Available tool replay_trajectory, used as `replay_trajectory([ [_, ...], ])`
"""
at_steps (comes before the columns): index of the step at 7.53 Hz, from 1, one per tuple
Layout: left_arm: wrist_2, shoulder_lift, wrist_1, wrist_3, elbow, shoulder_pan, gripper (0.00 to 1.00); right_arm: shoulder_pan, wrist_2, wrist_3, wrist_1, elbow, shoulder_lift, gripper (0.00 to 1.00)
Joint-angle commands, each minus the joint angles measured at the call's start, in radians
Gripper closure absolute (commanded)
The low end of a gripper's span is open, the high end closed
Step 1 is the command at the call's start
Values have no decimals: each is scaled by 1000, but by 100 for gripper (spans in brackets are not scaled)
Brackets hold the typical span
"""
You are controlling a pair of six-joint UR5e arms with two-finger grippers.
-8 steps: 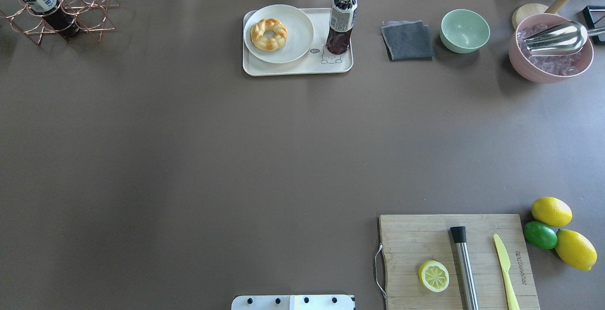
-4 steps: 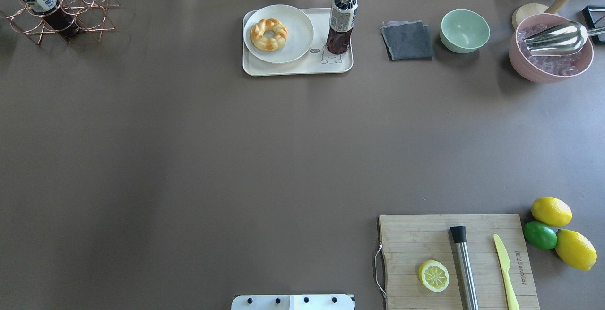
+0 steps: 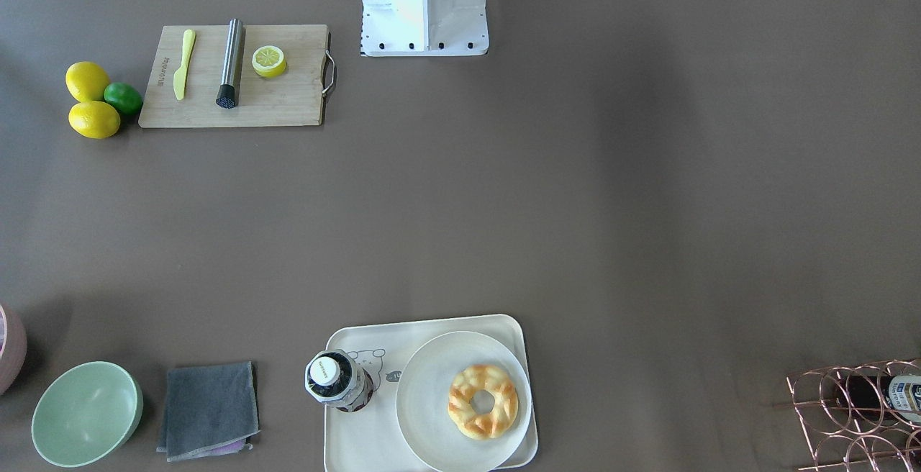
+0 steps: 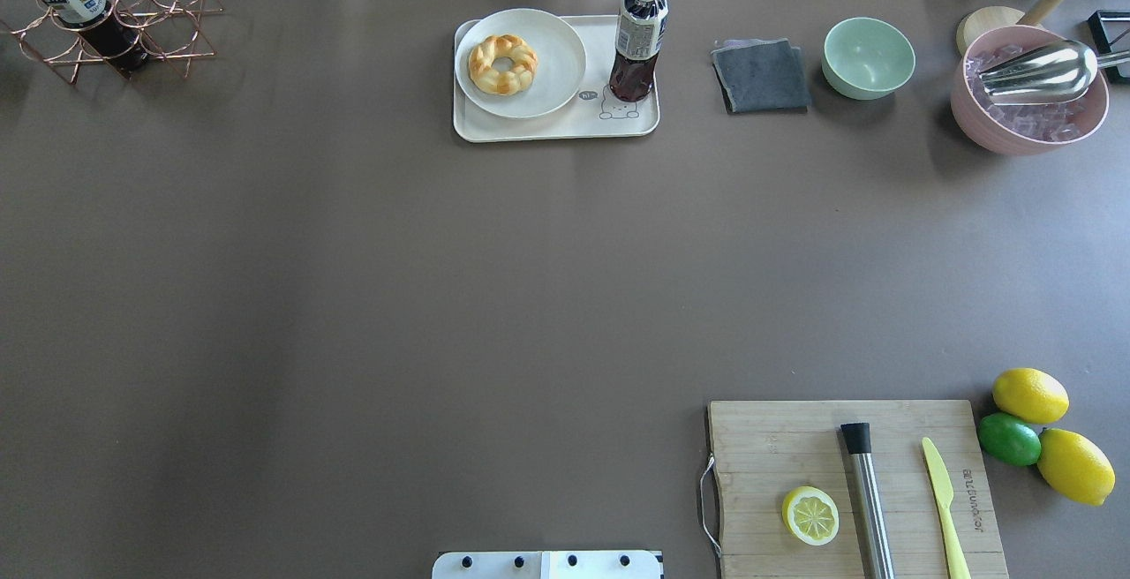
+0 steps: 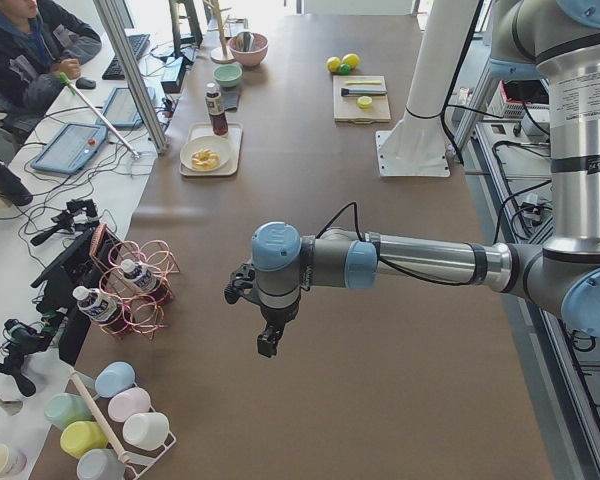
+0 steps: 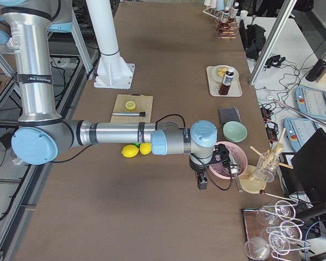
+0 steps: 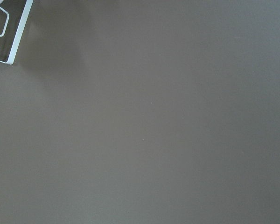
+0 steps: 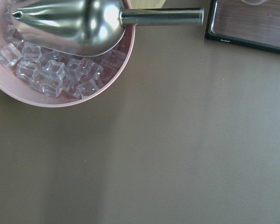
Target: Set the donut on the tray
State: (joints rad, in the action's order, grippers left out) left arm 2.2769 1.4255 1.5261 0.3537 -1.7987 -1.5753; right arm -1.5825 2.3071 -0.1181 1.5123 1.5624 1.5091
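Golden-brown donut (image 4: 502,63) lies on a white plate (image 4: 558,71) set on the tray (image 4: 547,128), well apart from the left fingers (image 5: 266,345) and the right fingers (image 6: 200,184). I cannot tell whether either pair is apart or together. The bottle (image 4: 637,41) label is too small to read.

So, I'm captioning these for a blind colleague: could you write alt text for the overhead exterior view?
A braided donut lies on a round white plate, which sits on a cream tray at the far edge of a brown table, an upright drink bottle standing beside it on the tray. Near right, a cutting board holds a lemon half.
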Motion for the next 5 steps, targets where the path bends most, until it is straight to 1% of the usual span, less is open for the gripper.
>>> replay_trajectory([
  [1,1,-3,0,-10,-2,0,3,-2,0,0,-1,2,-1,0],
  [2,-2,-5,12,-7,-27,-2,3,-5,2,0,-1,2,2,0],
  [5,-2,-3,19,1,-31,0,3,-16,0,0,-1,31,11,0],
])
